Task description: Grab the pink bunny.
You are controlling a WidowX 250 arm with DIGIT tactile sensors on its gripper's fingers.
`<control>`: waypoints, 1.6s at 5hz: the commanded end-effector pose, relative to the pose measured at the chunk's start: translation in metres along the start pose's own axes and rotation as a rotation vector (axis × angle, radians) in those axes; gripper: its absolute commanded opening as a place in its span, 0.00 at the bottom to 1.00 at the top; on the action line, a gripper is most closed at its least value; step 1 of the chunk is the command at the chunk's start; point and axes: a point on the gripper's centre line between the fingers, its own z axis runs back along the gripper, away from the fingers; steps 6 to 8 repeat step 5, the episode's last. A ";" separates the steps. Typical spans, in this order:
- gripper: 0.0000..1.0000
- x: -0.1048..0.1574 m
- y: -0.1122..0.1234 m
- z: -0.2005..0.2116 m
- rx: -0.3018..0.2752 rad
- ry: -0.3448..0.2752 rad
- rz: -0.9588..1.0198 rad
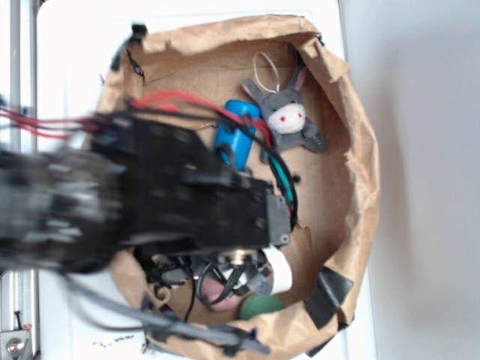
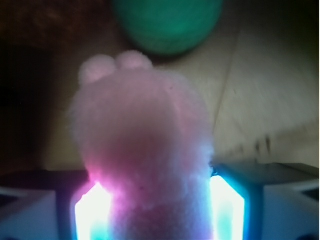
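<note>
Wrist view shows the fuzzy pale-pink plush bunny (image 2: 142,145) pinched between the hand's (image 2: 160,210) two glowing fingers (image 2: 95,210), which touch its sides. Just beyond it lies a round green ball (image 2: 167,22). Exterior view: bunny (image 1: 219,295) under the black arm, inside a crumpled brown paper bag (image 1: 360,157), well apart from a grey plush animal (image 1: 287,116).

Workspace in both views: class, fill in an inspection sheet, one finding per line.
Surface: brown paper bin with a cardboard floor, on a white table.
Job's things: pink bunny sits between the two lit pads.
Clutter: grey plush animal, blue object, green ball.
Grippers: gripper, jaws pressed against the bunny's sides.
Cables: red and black wires along the arm.
Surroundings: metal rail at the left.
</note>
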 end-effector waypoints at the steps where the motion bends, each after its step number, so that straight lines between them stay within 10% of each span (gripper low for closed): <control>1: 0.00 -0.022 0.048 0.106 0.155 -0.100 0.385; 3: 0.00 -0.047 0.053 0.137 0.051 -0.037 0.801; 8: 0.00 -0.057 0.038 0.154 0.136 -0.119 0.729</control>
